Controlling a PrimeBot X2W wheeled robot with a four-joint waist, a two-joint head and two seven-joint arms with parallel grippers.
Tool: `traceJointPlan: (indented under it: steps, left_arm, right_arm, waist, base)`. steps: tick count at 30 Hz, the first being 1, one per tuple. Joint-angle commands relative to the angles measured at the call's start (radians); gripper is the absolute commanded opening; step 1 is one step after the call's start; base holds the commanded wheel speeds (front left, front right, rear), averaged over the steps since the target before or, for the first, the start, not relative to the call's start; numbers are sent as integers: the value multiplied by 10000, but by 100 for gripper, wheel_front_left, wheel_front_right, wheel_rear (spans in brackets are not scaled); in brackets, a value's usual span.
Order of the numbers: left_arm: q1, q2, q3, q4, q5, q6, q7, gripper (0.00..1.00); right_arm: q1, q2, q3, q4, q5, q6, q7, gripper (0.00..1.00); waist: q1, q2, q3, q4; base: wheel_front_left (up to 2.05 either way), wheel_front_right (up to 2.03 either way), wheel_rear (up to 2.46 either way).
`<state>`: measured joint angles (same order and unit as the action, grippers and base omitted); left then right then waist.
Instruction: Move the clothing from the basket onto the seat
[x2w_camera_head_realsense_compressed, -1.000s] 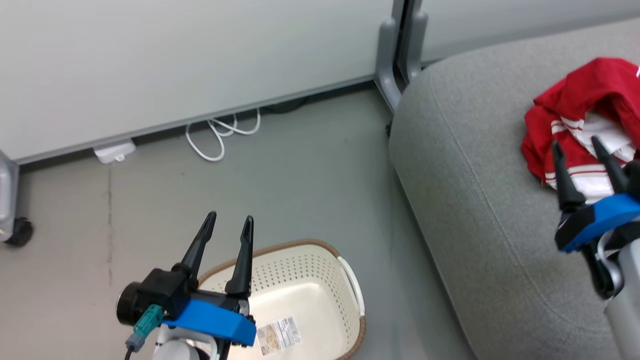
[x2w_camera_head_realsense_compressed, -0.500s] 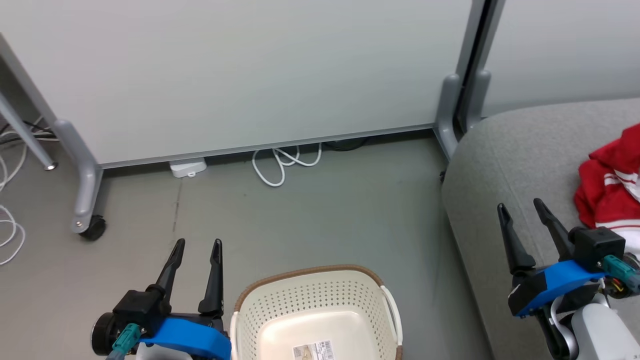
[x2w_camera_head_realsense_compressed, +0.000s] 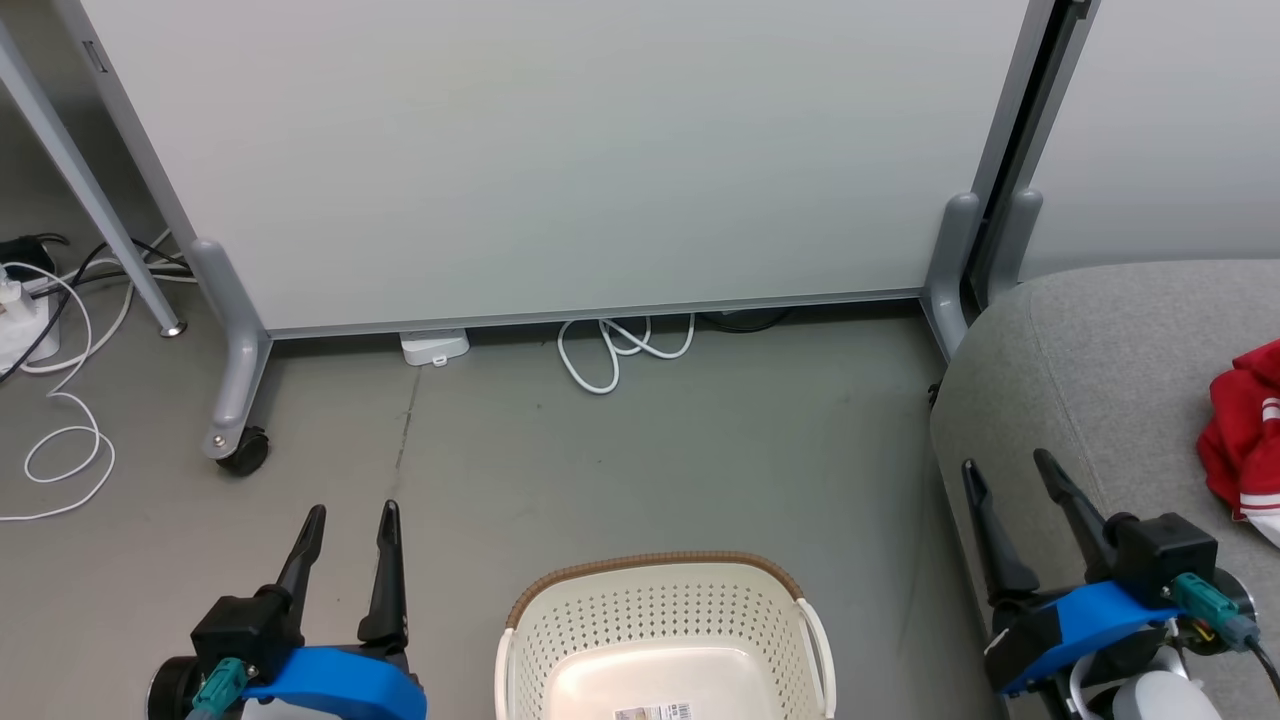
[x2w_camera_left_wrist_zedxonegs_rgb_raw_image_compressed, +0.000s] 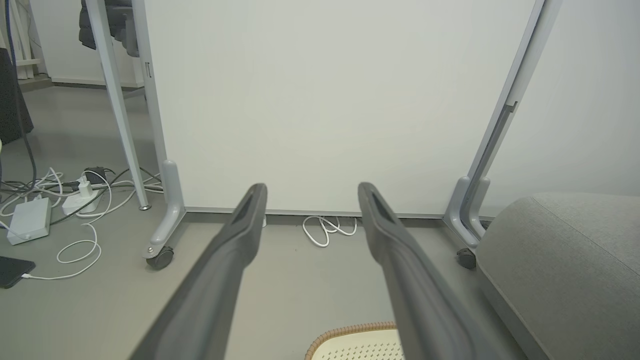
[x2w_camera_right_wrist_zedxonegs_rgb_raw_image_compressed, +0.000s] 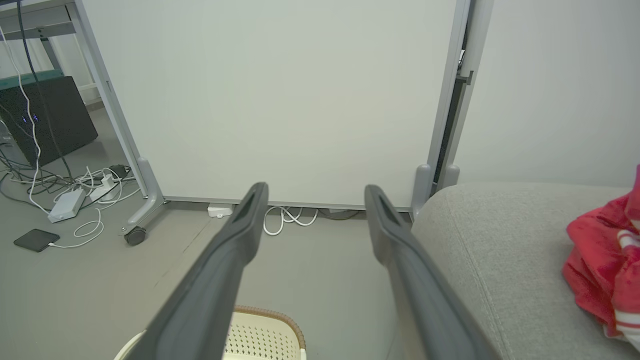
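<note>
Head view, layout: a cream-white perforated plastic laundry basket with a brown woven-look rim (x2w_camera_head_realsense_compressed: 660, 612) stands on the grey floor (x2w_camera_head_realsense_compressed: 600, 460) between the two arms. A large grey woven-fabric sofa seat (x2w_camera_head_realsense_compressed: 1100, 380) lies to its right.
Clothing: soft red fabric with white stripes (x2w_camera_head_realsense_compressed: 1245, 445) lies bunched on the seat at the frame's right edge (it is cropped there, so whether it is one garment or two cannot be told).
Basket interior: the part in view shows a bare bottom and a paper label (x2w_camera_head_realsense_compressed: 655, 712), with no fabric; the near end is out of frame.
Left gripper (x2w_camera_head_realsense_compressed: 354, 510): fingers spread wide with nothing between them, poised over the floor left of the basket.
Right gripper (x2w_camera_head_realsense_compressed: 1004, 460): fingers parted wide and empty, at the seat's left edge, well apart from the clothing.
Progress: the transfer is judged complete or nearly so. At most, the basket's hidden near end is left to check.
</note>
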<state>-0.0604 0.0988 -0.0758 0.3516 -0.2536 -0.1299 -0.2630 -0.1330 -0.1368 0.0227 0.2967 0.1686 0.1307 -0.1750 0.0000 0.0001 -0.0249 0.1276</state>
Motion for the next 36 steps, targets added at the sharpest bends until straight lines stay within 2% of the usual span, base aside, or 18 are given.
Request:
traceJointPlan:
  steps: [1, 21, 22, 29, 36]
  left_arm:
    - [51, 22, 98, 67, 53, -7, -26, 100]
    - [128, -64, 54, 370, -67, -7, -26, 100]
    - [132, -70, 39, 380, -94, -7, -26, 0]
    - [639, -185, -2, 996, -154, 0, 86, 0]
    - [542, -214, 188, 843, -1377, -1, 433, 0]
  right_arm:
    - [252, 118, 17, -164, -53, 1, 41, 100]
    - [606, 355, 45, -587, -89, 1, 343, 100]
    - [613, 357, 47, -603, -81, 1, 349, 0]
    - [775, 409, 78, 124, 35, 0, 390, 0]
    - [721, 454, -79, 114, 1346, 0, 654, 0]
  waist:
    - [0, -1, -37, 13]
    - [0, -1, 31, -20]
    - [0, -1, 33, -18]
    - [0, -1, 38, -29]
    - [0, -1, 51, -95]
  base:
    - [0, 0, 0]
    - [0, 0, 0]
    - [0, 0, 0]
    - [0, 0, 0]
    - [0, 0, 0]
